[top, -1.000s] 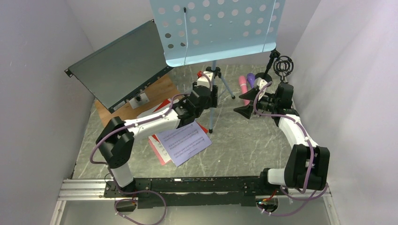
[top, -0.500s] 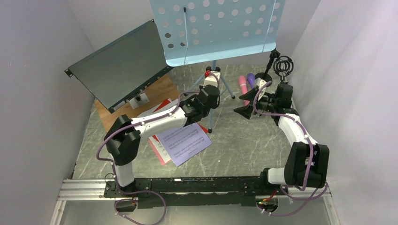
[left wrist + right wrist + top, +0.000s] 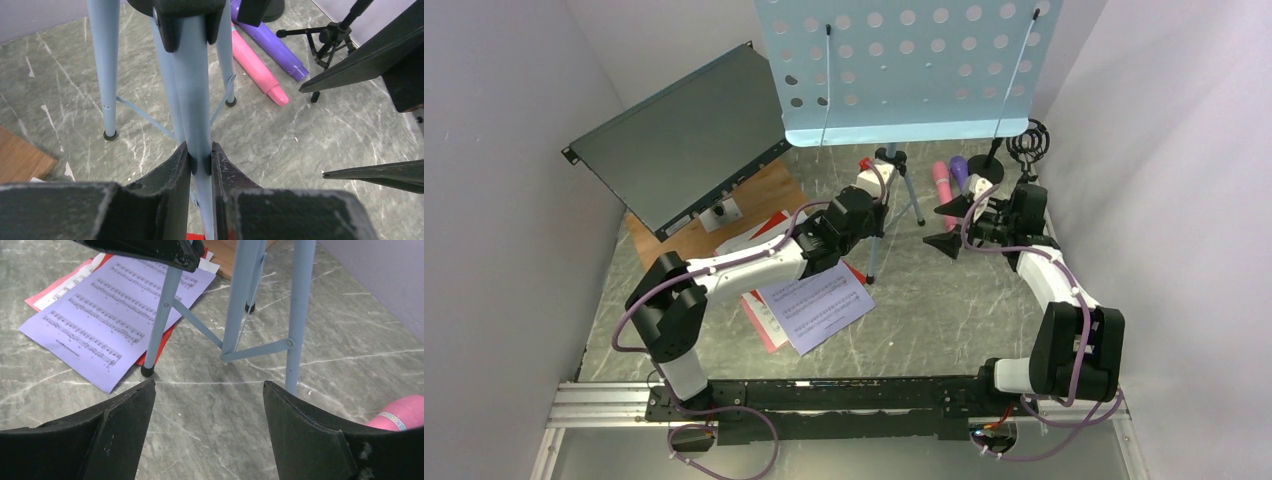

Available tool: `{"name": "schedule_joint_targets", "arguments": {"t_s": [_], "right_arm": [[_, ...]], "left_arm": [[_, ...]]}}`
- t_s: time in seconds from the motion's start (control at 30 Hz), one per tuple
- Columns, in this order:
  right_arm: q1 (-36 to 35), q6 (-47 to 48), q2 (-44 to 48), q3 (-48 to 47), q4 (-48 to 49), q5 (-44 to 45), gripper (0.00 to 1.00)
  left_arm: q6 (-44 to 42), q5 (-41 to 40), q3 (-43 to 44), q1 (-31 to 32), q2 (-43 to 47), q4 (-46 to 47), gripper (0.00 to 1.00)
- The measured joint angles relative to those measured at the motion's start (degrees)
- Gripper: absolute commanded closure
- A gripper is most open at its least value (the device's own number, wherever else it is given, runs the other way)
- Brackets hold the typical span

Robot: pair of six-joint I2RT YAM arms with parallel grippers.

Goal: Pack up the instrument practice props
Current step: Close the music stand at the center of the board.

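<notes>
The light-blue perforated music rack (image 3: 914, 70) stands at the back on its tripod legs (image 3: 907, 197). My left gripper (image 3: 876, 205) is shut on the rack's light-blue front leg, both pads pressed against the tube. My right gripper (image 3: 946, 225) hangs open to the right of the tripod, with only bare floor between its jaws (image 3: 207, 385). Pink (image 3: 942, 180) and purple (image 3: 959, 168) microphones lie behind it. A black mic support (image 3: 1027, 140) stands at the back right, and a small black tripod (image 3: 332, 35) stands beside the microphones. Sheet-music pages (image 3: 814, 305) lie over red ones (image 3: 762, 325).
A large dark flat metal box (image 3: 674, 140) leans at the back left over a wooden board (image 3: 759, 190). Grey walls close in on the left, back and right. The rack's leg feet (image 3: 146, 371) stand close to the pages.
My left gripper has closed on the rack's front leg. The perforated panel has shifted to the right in the top view. The right arm has barely moved.
</notes>
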State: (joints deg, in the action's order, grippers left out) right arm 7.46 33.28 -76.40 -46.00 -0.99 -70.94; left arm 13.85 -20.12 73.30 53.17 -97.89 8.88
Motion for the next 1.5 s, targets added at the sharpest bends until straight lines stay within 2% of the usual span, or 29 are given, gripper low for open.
{"name": "schedule_joint_targets", "arguments": {"t_s": [0.2,0.53,0.67,0.9,1.0,1.27,1.5], "right_arm": [[0.00,1.49,0.00,2.51,2.14,-0.13,0.18],[0.00,-3.37,0.02,3.65,9.27,-1.20,0.19],[0.00,-9.42,0.07,6.23,15.91,-1.42,0.20],[-0.28,-27.74,-2.91,9.07,33.83,-1.31,0.21],[-1.27,-32.37,-4.09,9.33,37.81,-0.20,0.23],[-6.78,-28.63,-4.81,8.39,36.17,4.72,0.27],[-7.21,-24.52,-5.55,7.34,32.89,5.86,0.29]], "left_arm": [[-1.16,3.04,-1.81,0.00,1.05,2.10,1.00],[-2.62,6.62,-4.44,-0.04,2.93,4.33,1.00],[-2.75,7.43,-5.14,-0.11,3.17,5.35,1.00],[-2.86,8.57,-5.57,-0.22,3.34,6.19,1.00],[-2.84,8.87,-5.62,-0.22,3.37,6.25,1.00],[-2.64,9.68,-5.95,-0.22,3.78,6.27,1.00],[-2.32,9.70,-5.97,-0.48,3.96,5.97,1.00]]}}
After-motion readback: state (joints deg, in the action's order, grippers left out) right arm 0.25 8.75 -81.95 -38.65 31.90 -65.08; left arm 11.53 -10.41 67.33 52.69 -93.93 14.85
